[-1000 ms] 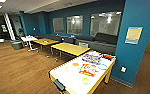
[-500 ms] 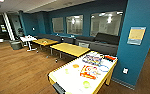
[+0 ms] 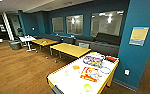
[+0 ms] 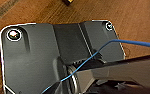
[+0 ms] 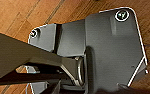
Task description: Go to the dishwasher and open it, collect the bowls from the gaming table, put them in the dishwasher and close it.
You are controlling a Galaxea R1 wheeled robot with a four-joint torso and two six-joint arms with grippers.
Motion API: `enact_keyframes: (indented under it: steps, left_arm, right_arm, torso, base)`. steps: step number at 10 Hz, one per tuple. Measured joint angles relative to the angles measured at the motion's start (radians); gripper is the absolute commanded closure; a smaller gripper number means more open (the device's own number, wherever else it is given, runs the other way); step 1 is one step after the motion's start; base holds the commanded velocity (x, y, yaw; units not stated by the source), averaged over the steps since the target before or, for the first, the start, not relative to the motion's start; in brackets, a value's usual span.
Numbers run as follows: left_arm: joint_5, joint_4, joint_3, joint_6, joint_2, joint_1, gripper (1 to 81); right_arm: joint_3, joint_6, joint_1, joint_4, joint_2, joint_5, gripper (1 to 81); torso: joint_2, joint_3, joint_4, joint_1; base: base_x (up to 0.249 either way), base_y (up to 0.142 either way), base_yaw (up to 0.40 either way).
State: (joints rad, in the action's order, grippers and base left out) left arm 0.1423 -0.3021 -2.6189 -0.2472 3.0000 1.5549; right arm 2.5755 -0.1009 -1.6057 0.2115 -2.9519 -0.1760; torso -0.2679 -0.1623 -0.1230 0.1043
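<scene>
The gaming table (image 3: 66, 83) stands close ahead and to the right in the head view, with a white top and yellow edges. Colourful board game boxes (image 3: 91, 73) lie on it. Among them sit small bowls: an orange one (image 3: 76, 67), a light green one (image 3: 66, 73) and another green one (image 3: 87, 87) near the front edge. The dishwasher is out of view. Both wrist views look down past the robot's dark plate onto the wooden floor (image 4: 131, 17).
Two yellow-wood tables (image 3: 69, 49) and a small white table (image 3: 27, 38) stand further back on the left. Dark sofas (image 3: 103, 42) line the blue wall under the windows. A blue pillar (image 3: 141, 50) rises right of the gaming table. Wooden floor (image 3: 18, 67) spreads out on the left.
The head view has crept very slightly closer to the gaming table; the things on it have not moved.
</scene>
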Motion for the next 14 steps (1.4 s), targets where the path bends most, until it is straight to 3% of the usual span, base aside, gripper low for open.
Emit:
enact_keyframes:
  steps: [8,14]
  left_arm:
    - [0.007,0.001,-0.001,0.0,-0.011,-0.002,1.0]
    - [0.003,0.001,0.005,0.0,0.01,0.005,1.0]
  right_arm:
    - [0.0,0.0,-0.001,0.0,-0.023,-0.004,1.0]
    - [0.016,0.0,0.002,0.0,-0.031,-0.008,1.0]
  torso:
    - [0.0,0.0,0.0,0.0]
    - [0.0,0.0,0.0,-0.001]
  base:
    - [0.0,0.0,-0.017]
    - [0.0,0.0,-0.298]
